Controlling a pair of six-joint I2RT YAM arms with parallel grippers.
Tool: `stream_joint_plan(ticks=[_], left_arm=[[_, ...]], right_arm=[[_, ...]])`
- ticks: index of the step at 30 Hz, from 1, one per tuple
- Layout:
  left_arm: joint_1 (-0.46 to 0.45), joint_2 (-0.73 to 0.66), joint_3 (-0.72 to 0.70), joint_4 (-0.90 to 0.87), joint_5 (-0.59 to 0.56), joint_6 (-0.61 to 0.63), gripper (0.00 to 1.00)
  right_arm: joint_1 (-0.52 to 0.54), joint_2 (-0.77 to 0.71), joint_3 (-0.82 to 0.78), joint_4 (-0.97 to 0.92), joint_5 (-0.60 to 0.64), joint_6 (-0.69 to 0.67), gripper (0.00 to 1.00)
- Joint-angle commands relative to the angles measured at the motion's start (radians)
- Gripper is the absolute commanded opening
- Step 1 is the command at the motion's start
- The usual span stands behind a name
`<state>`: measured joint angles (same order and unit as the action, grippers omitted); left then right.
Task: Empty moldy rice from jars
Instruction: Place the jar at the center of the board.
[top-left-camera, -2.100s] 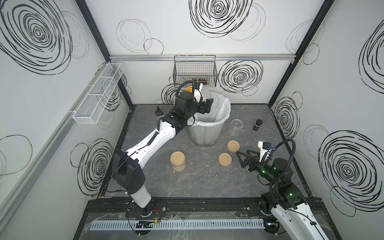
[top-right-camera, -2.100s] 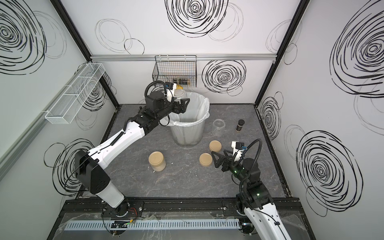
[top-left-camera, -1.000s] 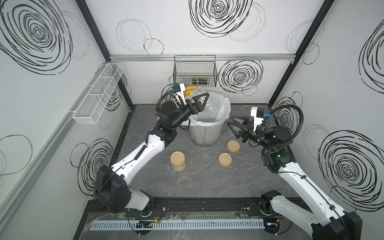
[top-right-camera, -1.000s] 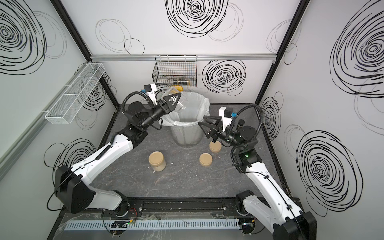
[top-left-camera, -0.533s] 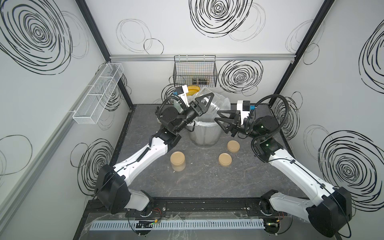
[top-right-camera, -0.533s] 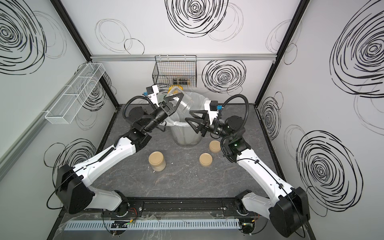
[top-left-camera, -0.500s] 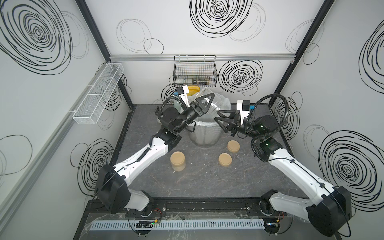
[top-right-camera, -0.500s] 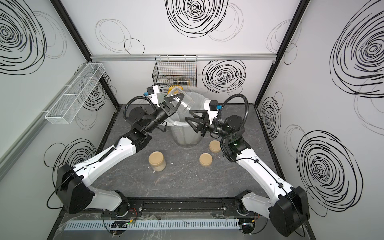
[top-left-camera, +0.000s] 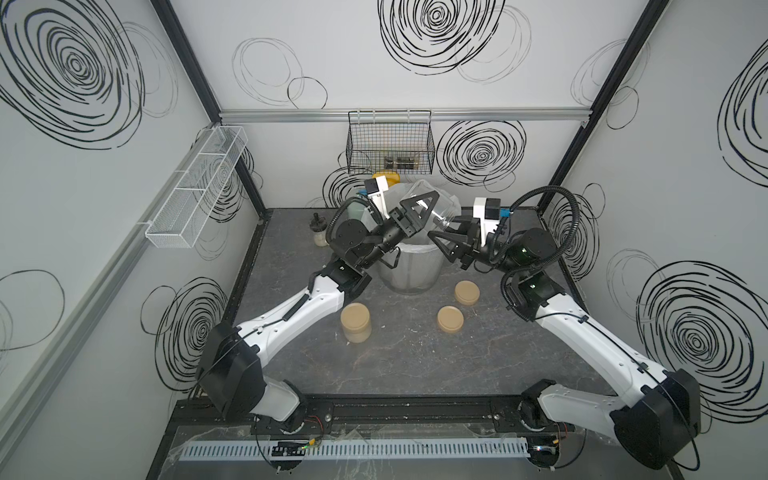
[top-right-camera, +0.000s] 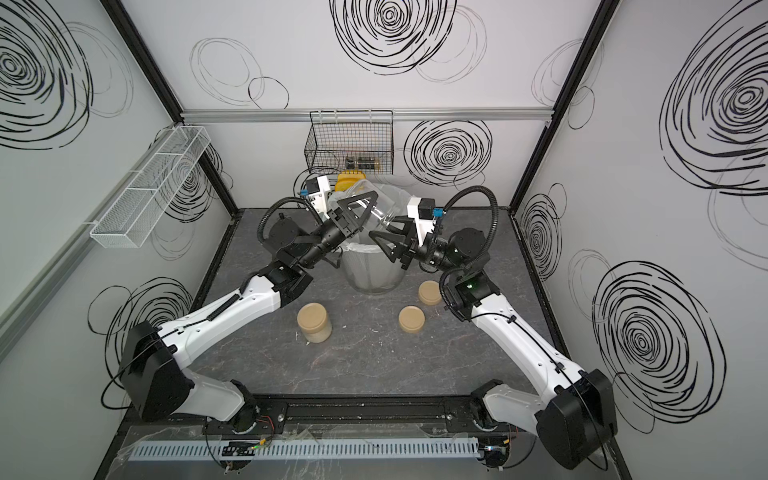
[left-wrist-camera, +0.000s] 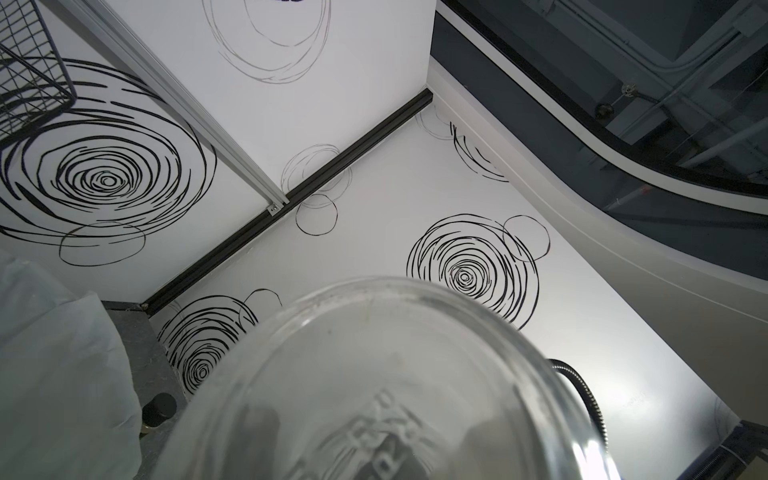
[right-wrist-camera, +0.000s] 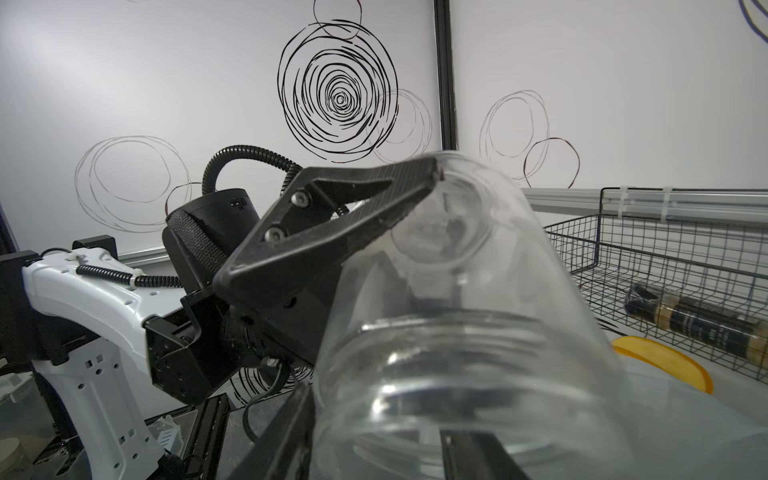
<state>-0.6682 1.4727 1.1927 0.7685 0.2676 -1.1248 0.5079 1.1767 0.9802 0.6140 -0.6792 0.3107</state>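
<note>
Since a moment ago the right arm (top-left-camera: 582, 328) has swung up from the table (top-left-camera: 415, 365) to meet the left one. One jar (top-left-camera: 355, 318) of moldy rice (top-left-camera: 357, 333) sits shut on the table. Next, the left gripper (top-left-camera: 428, 206) holds an empty clear jar (top-left-camera: 451, 206) tight over the mesh bin (top-left-camera: 409, 274). The right gripper (top-left-camera: 440, 235) has its jaws part open by the mouth. If both let go or bump, the slippery jar may drop. Raised letters (left-wrist-camera: 374, 419) on its base and the bottle label (right-wrist-camera: 685, 324) are too blurry to read
</note>
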Motion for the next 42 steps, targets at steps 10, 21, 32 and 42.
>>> stream_joint_plan(ticks=[10,21,32,42], left_arm=[[-0.053,0.029,0.002,0.207,-0.022,-0.080,0.69],[-0.021,-0.076,-0.055,0.100,-0.082,0.022,0.96],[0.203,-0.303,-0.160,-0.123,-0.070,0.169,0.96],[0.335,-0.488,-0.228,-0.410,-0.109,0.372,0.96]], right_arm=[[0.004,-0.003,0.040,0.021,0.061,-0.032,0.08],[-0.004,-0.047,0.050,-0.039,0.102,-0.061,0.00],[-0.098,-0.148,0.105,-0.387,0.096,-0.125,0.00],[-0.064,-0.196,0.114,-0.835,-0.014,-0.176,0.00]])
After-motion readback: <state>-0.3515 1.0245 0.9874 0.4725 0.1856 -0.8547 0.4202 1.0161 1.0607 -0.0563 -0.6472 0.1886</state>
